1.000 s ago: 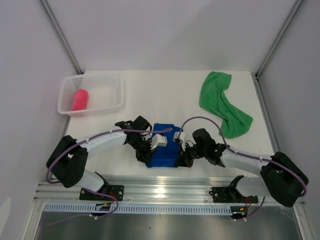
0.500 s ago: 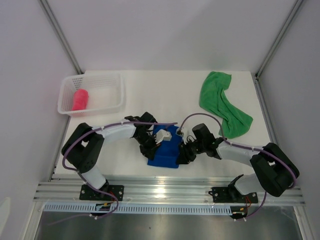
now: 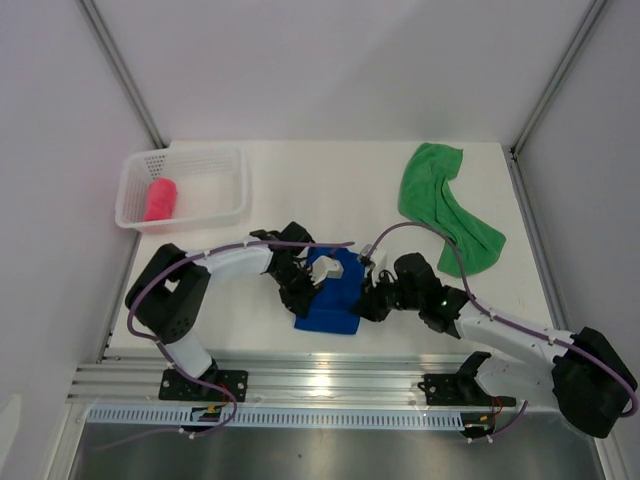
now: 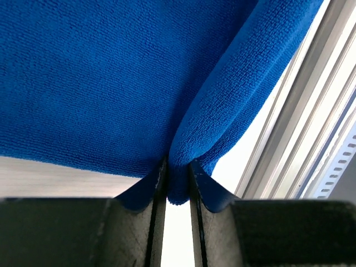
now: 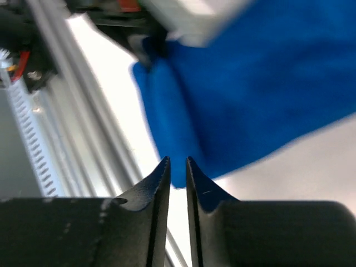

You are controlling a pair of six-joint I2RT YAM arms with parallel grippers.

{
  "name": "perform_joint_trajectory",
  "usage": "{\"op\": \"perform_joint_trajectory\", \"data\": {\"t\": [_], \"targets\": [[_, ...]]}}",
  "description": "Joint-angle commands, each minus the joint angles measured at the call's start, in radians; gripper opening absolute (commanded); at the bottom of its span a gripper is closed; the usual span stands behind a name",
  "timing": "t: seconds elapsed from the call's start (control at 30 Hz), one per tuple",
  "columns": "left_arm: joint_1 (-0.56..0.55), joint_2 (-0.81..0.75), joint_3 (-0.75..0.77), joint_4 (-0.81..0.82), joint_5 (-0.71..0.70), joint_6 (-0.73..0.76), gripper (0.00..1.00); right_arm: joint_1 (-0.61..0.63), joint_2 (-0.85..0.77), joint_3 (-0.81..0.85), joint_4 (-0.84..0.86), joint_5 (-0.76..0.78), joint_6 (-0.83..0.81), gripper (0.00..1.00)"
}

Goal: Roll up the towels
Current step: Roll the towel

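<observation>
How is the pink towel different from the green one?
The pink towel is rolled up tight; the green towel lies loose and crumpled. The pink towel sits in the white basket; the green towel lies on the table. The green towel covers more room than the pink towel. Both are plain soft cloths.
</observation>
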Motion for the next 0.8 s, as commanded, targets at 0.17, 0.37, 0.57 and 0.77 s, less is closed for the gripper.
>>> {"op": "perform_joint_trajectory", "data": {"t": [0.17, 0.37, 0.57, 0.77], "targets": [[0.011, 0.026, 0.051, 0.027, -0.041, -0.015, 0.26, 0.156, 0.072, -0.138, 0.500, 0.100, 0.161, 0.07], [0.012, 0.028, 0.056, 0.024, -0.039, -0.021, 0.31, 0.159, 0.182, -0.165, 0.632, 0.163, 0.223, 0.04], [0.012, 0.029, 0.068, 0.016, -0.055, -0.016, 0.35, 0.159, 0.260, -0.167, 0.626, 0.215, 0.234, 0.01], [0.012, 0.013, 0.094, 0.005, -0.078, -0.015, 0.40, 0.158, 0.294, -0.181, 0.588, 0.279, 0.270, 0.00]]}}
